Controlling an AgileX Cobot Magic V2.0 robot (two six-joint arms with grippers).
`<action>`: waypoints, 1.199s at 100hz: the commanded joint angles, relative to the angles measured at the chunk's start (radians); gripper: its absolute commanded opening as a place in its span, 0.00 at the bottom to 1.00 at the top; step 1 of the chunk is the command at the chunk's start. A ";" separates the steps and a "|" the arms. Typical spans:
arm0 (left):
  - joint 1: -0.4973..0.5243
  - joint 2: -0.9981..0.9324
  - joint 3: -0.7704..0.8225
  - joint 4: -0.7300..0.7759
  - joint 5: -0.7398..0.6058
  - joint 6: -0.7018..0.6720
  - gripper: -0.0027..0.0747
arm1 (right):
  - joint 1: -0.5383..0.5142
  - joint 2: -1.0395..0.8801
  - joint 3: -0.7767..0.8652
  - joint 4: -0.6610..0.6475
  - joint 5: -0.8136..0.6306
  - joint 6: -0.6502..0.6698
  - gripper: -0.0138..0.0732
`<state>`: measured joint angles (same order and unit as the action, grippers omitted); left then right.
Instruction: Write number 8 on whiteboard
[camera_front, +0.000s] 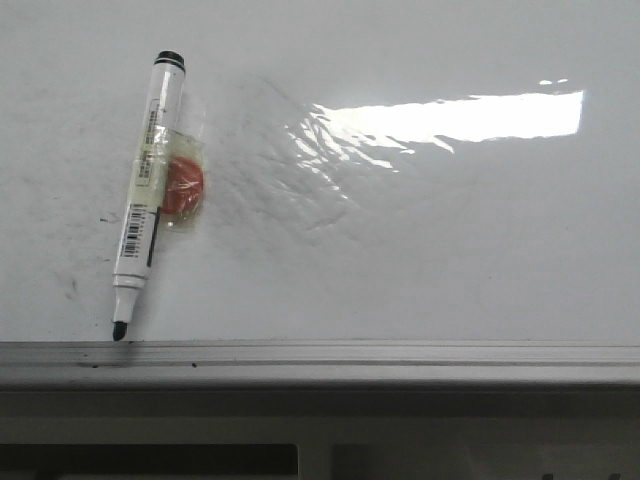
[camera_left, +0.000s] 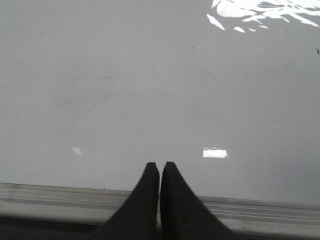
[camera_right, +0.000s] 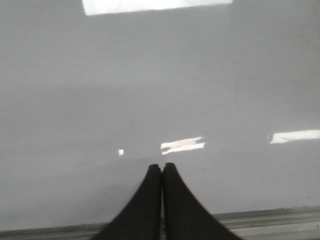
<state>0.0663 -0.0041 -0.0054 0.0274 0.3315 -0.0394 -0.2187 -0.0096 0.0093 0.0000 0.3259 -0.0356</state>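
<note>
No number 8 is seen on the whiteboard (camera_front: 420, 250); the writing is judged not yet begun. A marker (camera_front: 146, 195) lies uncapped at the near left of the board, tip toward the grey frame edge (camera_front: 320, 360), with an orange disc (camera_front: 183, 188) taped against its barrel. For a sound pickup, the barrel should be gripped clear of the tape, so the tip can be angled downward. The left gripper (camera_left: 160, 167) is held clenched and empty over the near edge. The right gripper (camera_right: 162, 167) is likewise pressed closed, holding nothing, above bare board.
</note>
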 joint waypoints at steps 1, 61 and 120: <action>0.001 -0.028 0.038 0.001 -0.048 -0.013 0.01 | -0.005 -0.021 0.014 0.000 -0.022 -0.004 0.09; -0.004 -0.028 0.038 0.001 -0.048 -0.013 0.01 | -0.005 -0.021 0.014 0.000 -0.022 -0.004 0.09; -0.004 -0.028 0.038 0.133 -0.092 -0.003 0.01 | -0.005 -0.021 0.014 0.000 -0.039 -0.004 0.09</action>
<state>0.0663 -0.0041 -0.0054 0.1494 0.3245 -0.0394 -0.2187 -0.0096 0.0093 0.0000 0.3259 -0.0356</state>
